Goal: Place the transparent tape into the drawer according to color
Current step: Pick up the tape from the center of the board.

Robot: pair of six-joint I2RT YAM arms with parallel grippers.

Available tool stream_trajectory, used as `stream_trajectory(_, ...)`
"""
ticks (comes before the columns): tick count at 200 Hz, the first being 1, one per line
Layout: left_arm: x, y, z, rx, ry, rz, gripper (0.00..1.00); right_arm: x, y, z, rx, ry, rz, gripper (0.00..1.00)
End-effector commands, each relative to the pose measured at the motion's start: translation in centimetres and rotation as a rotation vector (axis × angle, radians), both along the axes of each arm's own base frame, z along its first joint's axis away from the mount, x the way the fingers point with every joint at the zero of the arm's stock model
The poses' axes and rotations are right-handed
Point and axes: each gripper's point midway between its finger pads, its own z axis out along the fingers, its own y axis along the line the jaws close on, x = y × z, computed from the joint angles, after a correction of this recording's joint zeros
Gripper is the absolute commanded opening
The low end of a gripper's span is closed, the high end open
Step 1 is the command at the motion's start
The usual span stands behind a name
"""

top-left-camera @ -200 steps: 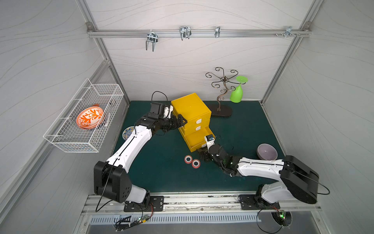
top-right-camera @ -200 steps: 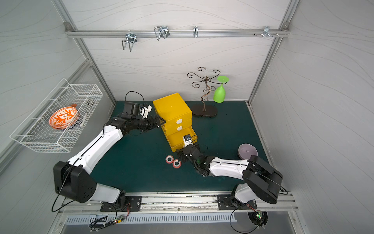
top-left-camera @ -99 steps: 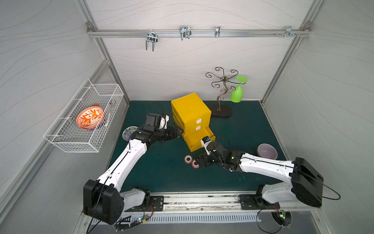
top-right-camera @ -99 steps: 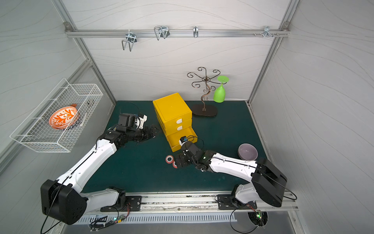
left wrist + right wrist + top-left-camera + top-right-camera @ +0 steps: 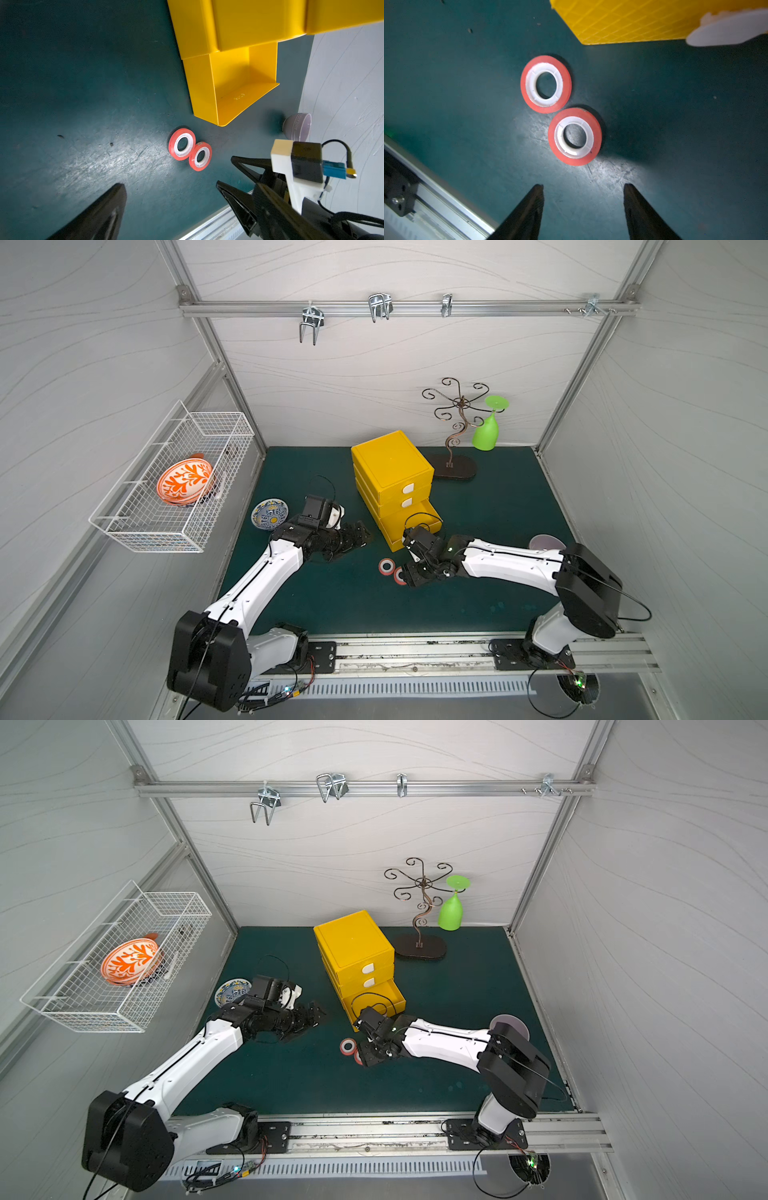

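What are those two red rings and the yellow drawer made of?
The red tape rolls look like thin red plastic film wound on matte white plastic cores with little moulded ribs. The yellow drawer looks like hard, smooth plastic, maybe 3D-printed: its front shows a fine diamond pattern.

Bright top views, dimmer wrist views, mat (image 5: pixel 93 162) glare
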Motion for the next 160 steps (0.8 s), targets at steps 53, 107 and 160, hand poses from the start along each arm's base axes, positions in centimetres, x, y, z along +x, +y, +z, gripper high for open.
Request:
stream_trajectory(53, -0.4, 0.0, -1.5, -0.002, 0.011, -0.01, 0.99, 1.2, -0.2, -1.8, -0.143, -0.032, -0.054, 0.54)
stream_trajectory(107, -0.6, -0.1, -1.7, 0.001, 0.014, -0.026, 0.99, 2.1, 0.4, -3.1, -0.167, -0.046, -0.088, 0.49)
stream_trajectory(160, -0.6, -0.1, -1.7, 0.0, 0.011, -0.03, 0.99, 2.2, 0.7, -4.0, -0.185, -0.036, -0.094, 0.44)
